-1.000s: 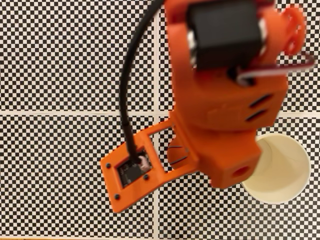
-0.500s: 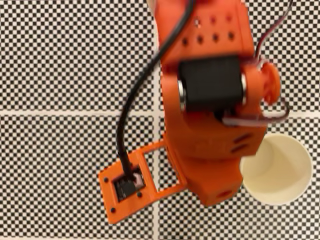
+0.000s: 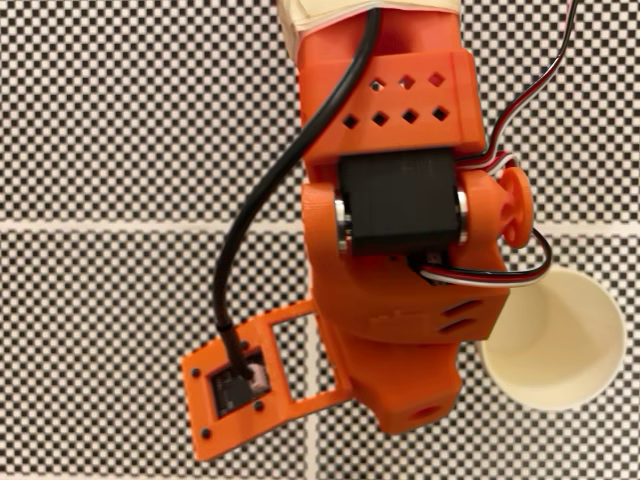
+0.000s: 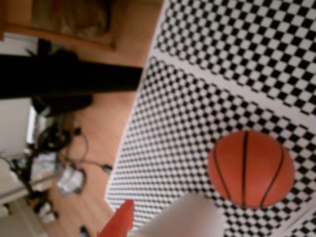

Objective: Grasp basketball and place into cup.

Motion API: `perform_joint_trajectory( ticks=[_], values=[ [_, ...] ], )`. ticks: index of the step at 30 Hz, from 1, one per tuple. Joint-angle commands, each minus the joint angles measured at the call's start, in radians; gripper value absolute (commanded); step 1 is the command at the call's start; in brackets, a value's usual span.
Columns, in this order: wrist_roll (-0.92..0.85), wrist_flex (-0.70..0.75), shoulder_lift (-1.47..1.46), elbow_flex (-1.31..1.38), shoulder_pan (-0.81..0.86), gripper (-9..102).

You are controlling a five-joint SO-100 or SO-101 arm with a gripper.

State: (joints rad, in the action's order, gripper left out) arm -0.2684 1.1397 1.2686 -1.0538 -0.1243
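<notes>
Gripper jaws not showing clearly in either view; grip state impossible to tell. Wrist view: orange tip [image 4: 118,222] and blurred pale shape [image 4: 180,217] poking in at bottom edge, just below basketball [image 4: 251,169]. Basketball lying on checkered mat [image 4: 197,113], nothing visibly holding it. Fixed view: arm [image 3: 400,260] hiding ball, overlapping cup [image 3: 560,345] left rim; cup sitting upright right of arm, mouth open. Mat edge and wooden floor [image 4: 98,128] lying beyond ball.
</notes>
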Motion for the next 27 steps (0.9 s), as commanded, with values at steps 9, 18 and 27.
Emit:
perform_joint_trajectory(
  ticks=[9,18,27],
  values=[
    [-0.023,0.006,-0.028,0.035,0.02,62],
    [-0.044,-0.003,-0.069,0.038,0.04,62],
    [-0.049,-0.005,-0.101,0.044,0.043,62]
  ],
)
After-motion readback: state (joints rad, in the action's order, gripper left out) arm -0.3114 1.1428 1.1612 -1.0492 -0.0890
